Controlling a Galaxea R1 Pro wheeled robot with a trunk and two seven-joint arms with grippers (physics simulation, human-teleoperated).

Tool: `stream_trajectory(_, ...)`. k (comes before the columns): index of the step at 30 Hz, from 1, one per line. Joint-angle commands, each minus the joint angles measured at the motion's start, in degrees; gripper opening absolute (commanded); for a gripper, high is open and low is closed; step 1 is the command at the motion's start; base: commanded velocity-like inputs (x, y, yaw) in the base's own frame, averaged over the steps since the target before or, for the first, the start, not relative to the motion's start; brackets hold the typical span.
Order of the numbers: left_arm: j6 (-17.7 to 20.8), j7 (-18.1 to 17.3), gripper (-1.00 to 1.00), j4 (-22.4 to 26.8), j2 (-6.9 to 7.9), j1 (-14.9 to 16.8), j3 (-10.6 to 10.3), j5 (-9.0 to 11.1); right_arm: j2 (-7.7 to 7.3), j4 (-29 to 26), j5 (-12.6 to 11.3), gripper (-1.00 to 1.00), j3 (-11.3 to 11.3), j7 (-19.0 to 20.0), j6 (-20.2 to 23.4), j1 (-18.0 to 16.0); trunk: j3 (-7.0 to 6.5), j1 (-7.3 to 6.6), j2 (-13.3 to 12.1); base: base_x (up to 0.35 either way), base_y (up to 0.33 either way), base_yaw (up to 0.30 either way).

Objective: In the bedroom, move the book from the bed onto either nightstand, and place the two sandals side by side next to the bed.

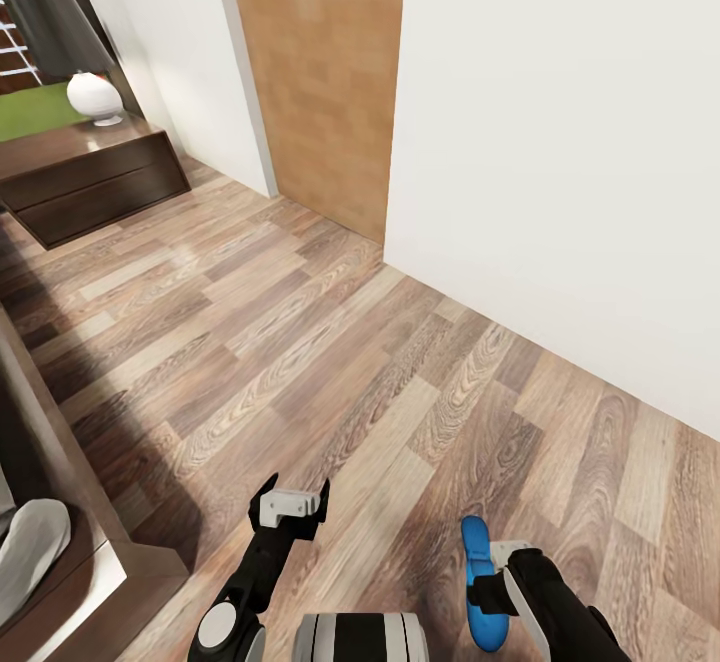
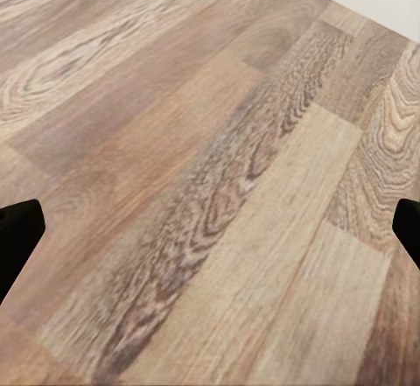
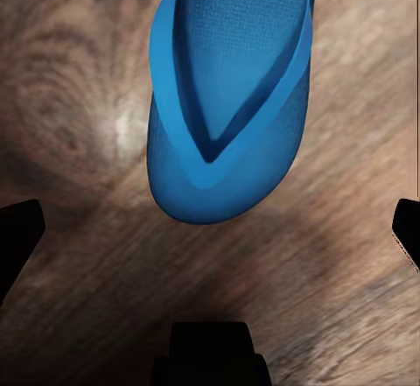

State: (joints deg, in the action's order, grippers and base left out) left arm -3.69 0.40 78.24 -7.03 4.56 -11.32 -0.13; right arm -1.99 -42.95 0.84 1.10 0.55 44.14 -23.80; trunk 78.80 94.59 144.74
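One bright blue sandal lies flat on the wood-plank floor, strap side up. My right gripper hangs open just above it, with the sandal's rounded end lying between and beyond the dark fingertips. In the head view the sandal sits at the bottom right, partly covered by the right gripper. The left gripper is open over bare floor, holding nothing. A corner of the bed shows at the lower left. The nightstand stands at the far upper left. The book is out of view.
A white lamp base stands on the nightstand. A brown door and a white wall run along the right side. Open plank floor stretches between the bed frame and the wall.
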Motion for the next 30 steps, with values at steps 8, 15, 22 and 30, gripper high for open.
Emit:
stream_trajectory(8,-0.2,0.0,1.0,0.0,-0.01,0.0,0.0,0.0,-0.03,-0.1,0.1,1.0,0.1,0.1,0.3,0.0,0.04,0.0,0.0,0.122,-0.051,0.0)
stream_trajectory(15,-0.2,0.0,1.0,0.0,-0.01,0.0,0.0,0.0,-0.03,-0.1,0.1,1.0,0.1,0.1,0.2,0.0,0.04,0.0,0.0,0.01,-0.005,0.0)
stream_trajectory(22,-0.2,0.0,1.0,0.0,-0.01,0.0,0.0,0.0,-0.03,-0.1,0.1,1.0,0.1,0.0,-5.4,0.0,0.04,0.0,0.0,0.001,-0.001,0.0)
stream_trajectory(30,-0.2,0.0,1.0,0.0,-0.01,0.0,0.0,0.0,1.25,-0.1,0.0,1.0,0.3,0.0,-11.3,0.0,0.04,0.0,0.0,0.0,0.0,0.0)
